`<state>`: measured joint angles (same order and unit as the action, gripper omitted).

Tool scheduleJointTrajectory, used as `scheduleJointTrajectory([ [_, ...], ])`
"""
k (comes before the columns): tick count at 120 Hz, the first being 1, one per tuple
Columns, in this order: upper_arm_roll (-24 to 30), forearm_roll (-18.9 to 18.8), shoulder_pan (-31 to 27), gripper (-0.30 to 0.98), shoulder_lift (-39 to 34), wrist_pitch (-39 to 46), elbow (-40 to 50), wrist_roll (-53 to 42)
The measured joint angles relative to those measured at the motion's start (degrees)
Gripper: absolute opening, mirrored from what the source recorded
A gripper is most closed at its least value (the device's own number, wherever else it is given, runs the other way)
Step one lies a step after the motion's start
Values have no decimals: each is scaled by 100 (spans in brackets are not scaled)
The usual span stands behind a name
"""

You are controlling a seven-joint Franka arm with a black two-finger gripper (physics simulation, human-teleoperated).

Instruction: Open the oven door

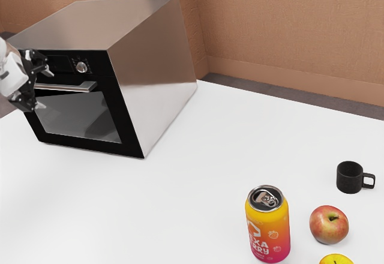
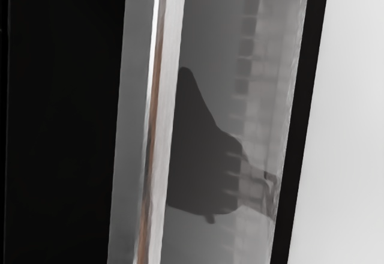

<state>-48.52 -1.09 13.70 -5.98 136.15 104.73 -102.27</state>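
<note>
At the exterior view's left edge my gripper (image 1: 45, 89) stands open in front of the oven (image 1: 155, 78). One finger is above the level of the door handle (image 1: 75, 87) and the other below it, spread well apart. The oven door (image 1: 84, 117) looks closed, its dark window facing the arm's side of the table. In the wrist view the handle (image 2: 162, 120) runs as a long metal bar across the door, with the window glass (image 2: 204, 36) beside it and a dark reflection in the glass. Whether a finger touches the bar I cannot tell.
A control knob (image 1: 81, 67) sits on the panel above the handle. Far from the oven, on the white table (image 1: 180, 198), stand a yellow and pink can (image 1: 268, 225), a red apple (image 1: 329, 224), a black mug (image 1: 349, 177) and a yellow fruit (image 1: 336, 260).
</note>
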Motion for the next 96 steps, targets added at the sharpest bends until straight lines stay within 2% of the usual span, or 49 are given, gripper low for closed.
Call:
scheduleJointTrajectory([
  [7, 0, 31, -4, 69, 7, 19, 15, -32],
  [8, 690, 38, -687, 68, 112, -167, -191, 108],
  [12, 374, 47, -45, 68, 54, -130, -88, 83],
  [16, 202, 50, 135, 70, 29, -98, -26, 60],
  [47, 2, 82, -6, 69, -22, 28, 195, -88],
  [52, 0, 83, 21, 71, -247, 37, 432, -110],
  [60, 65, -102, -131, 70, -1057, 49, 1173, -141],
  [62, 242, -224, -362, 68, -1375, 50, 1478, -140],
  [65, 785, -480, -1151, 58, -2190, 18, 2169, -130],
  [70, 1387, -807, -2353, 61, -4060, -297, 3013, -122],
  [73, 1893, -676, -2783, 62, -5132, -734, 2702, -108],
  [76, 2457, -351, -3051, 63, -5524, -1155, 1986, -78],
  [78, 2904, -92, -3184, 64, -5326, -1415, 1178, -42],
  [81, 3650, 203, -3444, 64, -4544, -1824, -248, 109],
  [85, 4521, 461, -3749, 65, -3524, -2336, -1467, 501],
  [90, 5532, 548, -3939, 65, -2119, -2891, -2246, 1083],
  [96, 6235, 603, -4038, 66, -817, -3416, -2646, 1740],
])
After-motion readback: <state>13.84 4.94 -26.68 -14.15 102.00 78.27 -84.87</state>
